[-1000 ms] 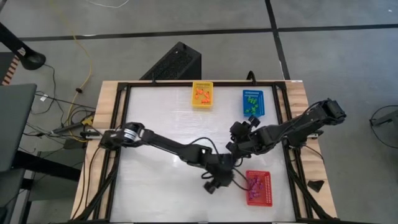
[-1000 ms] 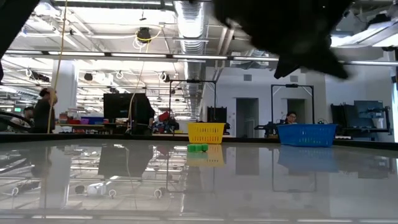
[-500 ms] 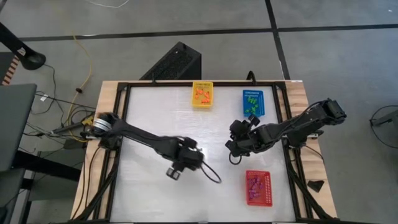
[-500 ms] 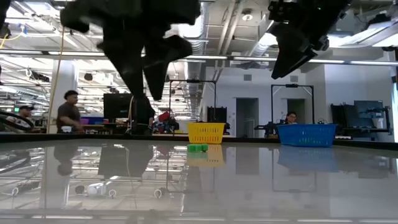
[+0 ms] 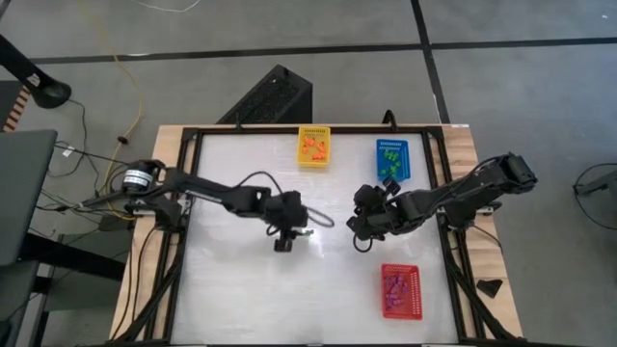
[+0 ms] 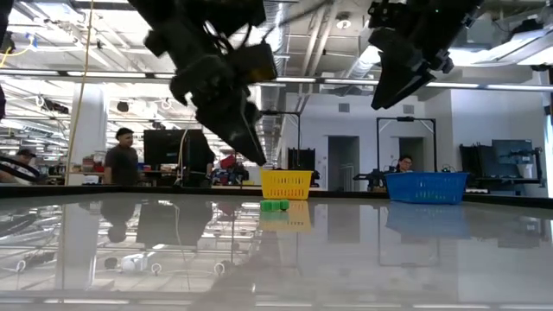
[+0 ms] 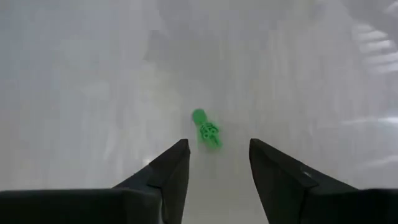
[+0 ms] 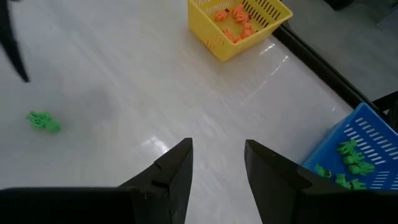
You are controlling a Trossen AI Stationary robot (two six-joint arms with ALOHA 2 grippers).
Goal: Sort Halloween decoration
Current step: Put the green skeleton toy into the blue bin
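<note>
Hovering my left gripper (image 7: 219,163) with jaws apart and empty over mid-table, I see the green trinket (image 7: 206,129) lying just ahead of the fingertips, lined up with the gap, long axis roughly along my reach. My right gripper (image 8: 217,163), also parted and empty, sits farther from it, toward the table's right edge, so left is nearer.

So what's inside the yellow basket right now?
The yellow basket holds a small pile of orange trinkets. Its near wall hides whatever lies low against that side, so an exact count isn't possible.
</note>
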